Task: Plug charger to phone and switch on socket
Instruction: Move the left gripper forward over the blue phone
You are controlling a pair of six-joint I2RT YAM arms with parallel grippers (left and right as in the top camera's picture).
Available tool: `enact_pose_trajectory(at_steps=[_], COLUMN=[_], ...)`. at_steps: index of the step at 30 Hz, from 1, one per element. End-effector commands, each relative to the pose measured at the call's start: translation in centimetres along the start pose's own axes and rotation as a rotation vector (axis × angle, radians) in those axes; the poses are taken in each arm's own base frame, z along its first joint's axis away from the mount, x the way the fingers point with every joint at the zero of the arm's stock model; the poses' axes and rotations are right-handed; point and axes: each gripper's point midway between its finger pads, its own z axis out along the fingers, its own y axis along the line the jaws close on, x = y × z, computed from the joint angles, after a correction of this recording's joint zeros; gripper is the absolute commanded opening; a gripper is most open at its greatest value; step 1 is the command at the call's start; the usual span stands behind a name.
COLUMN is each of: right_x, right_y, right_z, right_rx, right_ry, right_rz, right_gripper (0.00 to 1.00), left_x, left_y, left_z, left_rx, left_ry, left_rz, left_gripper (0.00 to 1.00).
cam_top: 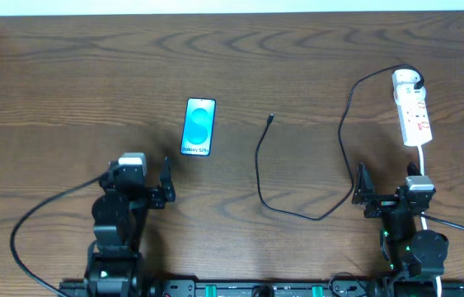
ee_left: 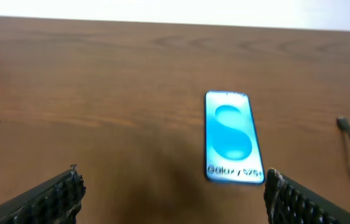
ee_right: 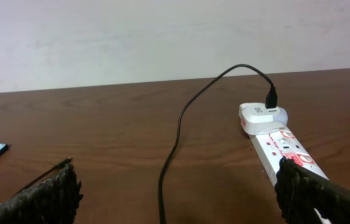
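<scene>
The blue-screened phone lies flat, face up; left tool and right tool both gape, empty.

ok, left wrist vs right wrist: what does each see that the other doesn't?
Left wrist only: the whole phone, face up, and the loose plug tip near the right edge, apart from the phone.
Right wrist only: the socket with the white adapter plugged in at its far end.
Both: the black charger cable, the wooden table, some of the phone (only a corner in the right wrist view), and each view's own open, empty tool: left tool, right tool.
</scene>
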Motion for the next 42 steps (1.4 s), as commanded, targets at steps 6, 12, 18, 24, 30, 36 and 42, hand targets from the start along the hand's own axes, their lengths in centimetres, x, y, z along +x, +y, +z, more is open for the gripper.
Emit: enact_pose_trajectory(at_steps=[6,12,18,24,30,36,42], right_x=[0.0,0.0,0.0,0.0,0.0,0.0,0.0], right_y=[0.0,0.0,0.0,0.0,0.0,0.0,0.0], right_z=[0.0,0.0,0.0,0.0,0.0,0.0,0.0], right_rx=[0.000,0.000,0.000,0.000,0.000,0.000,0.000], right_ry=[-0.001,-0.001,-0.001,-0.001,-0.001,-0.001,-0.001], right_rz=[0.005,0.006,0.006,0.006,0.006,0.006,0.005], right_gripper=[0.99,0.99,0.99,0.99,0.99,0.99,0.99], left_x=[-4.2,-7.3,-9.8,-11.8,-11.0,-6.4,-1.1], left_y=[-1.5,-2.0,-2.5,-2.6,-3.6,-5.5,-6.3], left_z=[0.7,1.1,1.6,3.5,6.8,11.1,14.5], left_rx=[0.079,0.100,0.106,0.107,0.131,0.158,0.190], left_ry=[0.073,0.207,0.391,0.510,0.681,0.836,0.970], left_rz=[0.010,-0.010,-0.084,-0.098,-0.109,-0.079,-0.111], left_gripper=[0.94,0.94,0.94,0.94,0.94,0.94,0.94])
